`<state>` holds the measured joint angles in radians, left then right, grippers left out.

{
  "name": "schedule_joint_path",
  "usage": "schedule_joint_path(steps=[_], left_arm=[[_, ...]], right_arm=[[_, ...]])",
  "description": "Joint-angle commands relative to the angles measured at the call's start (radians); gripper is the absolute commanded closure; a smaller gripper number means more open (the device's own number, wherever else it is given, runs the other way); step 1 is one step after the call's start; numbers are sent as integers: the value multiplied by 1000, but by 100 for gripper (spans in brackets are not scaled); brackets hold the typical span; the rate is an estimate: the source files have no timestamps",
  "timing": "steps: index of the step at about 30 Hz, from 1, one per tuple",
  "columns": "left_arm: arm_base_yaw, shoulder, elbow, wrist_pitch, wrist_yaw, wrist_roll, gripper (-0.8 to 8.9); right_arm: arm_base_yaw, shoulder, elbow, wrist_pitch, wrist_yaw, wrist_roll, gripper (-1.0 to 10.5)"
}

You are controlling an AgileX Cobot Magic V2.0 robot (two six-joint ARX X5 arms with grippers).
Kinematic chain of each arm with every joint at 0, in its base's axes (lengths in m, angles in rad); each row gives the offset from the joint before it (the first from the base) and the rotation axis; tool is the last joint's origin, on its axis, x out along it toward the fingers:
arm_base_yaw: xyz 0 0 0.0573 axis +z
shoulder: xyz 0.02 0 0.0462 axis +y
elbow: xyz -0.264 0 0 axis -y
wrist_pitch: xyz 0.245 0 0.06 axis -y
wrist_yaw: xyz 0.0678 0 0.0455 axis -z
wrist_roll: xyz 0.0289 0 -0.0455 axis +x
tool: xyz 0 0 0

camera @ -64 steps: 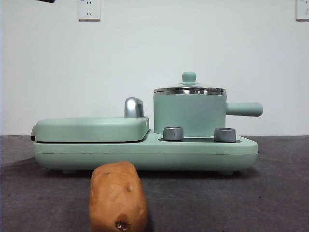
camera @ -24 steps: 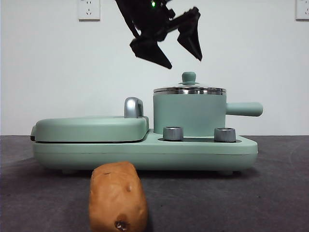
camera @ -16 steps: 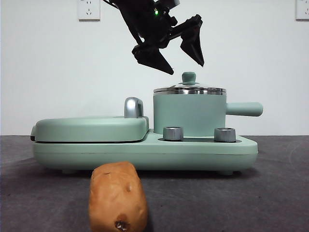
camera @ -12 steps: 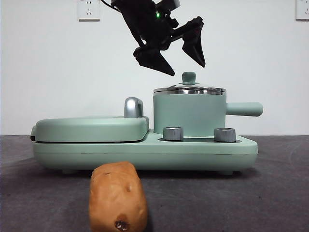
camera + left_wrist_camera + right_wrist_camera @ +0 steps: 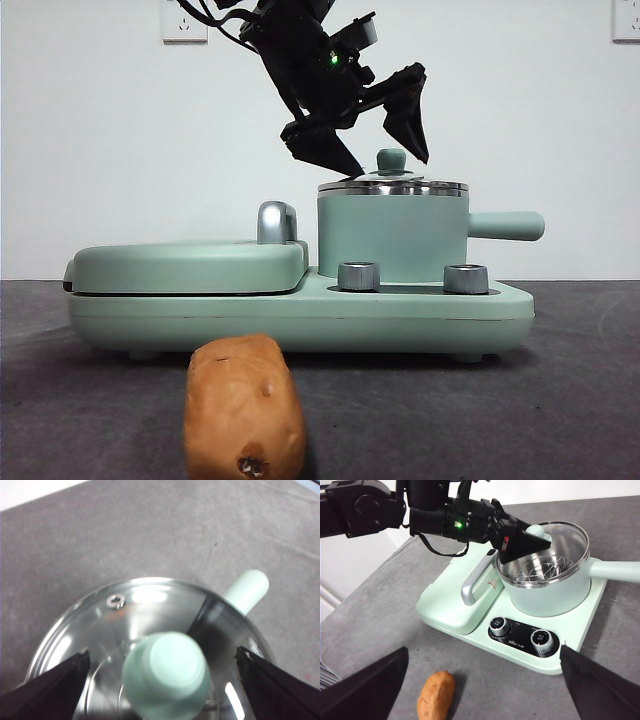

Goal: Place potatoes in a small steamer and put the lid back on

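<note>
Lid [image 5: 392, 184] seated on steamer [image 5: 392, 235], green knob [image 5: 166, 675] upright, directly ahead of left gripper [image 5: 385, 163] and centred between its two jaws. Jaws spread wide, one tip each side of knob, nothing gripped; tips level with knob, just above glass. Knob axis vertical, gripper approach slanted to it, but closing the jaws likely enough for a hold. Steamer handle [image 5: 506, 225] pointing away to one side, clear of both jaws.

Potato [image 5: 245, 410] lying on table in front of cooker base [image 5: 300, 312], well apart from left gripper, long axis toward front camera, scarred end nearest. Nearer to right gripper [image 5: 480, 690], which hangs high over table, jaws wide apart, empty. Potato untouched.
</note>
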<state>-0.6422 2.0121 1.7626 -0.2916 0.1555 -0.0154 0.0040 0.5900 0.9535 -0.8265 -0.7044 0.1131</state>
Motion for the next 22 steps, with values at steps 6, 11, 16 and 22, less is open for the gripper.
schedule_joint_path(steps=[6,11,16,22], left_arm=[[-13,23,29,25,-1,-4,510],[-13,23,29,29,-1,3,592],[-13,24,29,25,-1,8,776],[-13,24,29,31,-1,8,808]], right_arm=[[1,3,17,2,-2,14,463],[1,3,17,2,-2,14,463],[1,4,17,2,-2,15,463],[1,3,17,2,-3,23,463]])
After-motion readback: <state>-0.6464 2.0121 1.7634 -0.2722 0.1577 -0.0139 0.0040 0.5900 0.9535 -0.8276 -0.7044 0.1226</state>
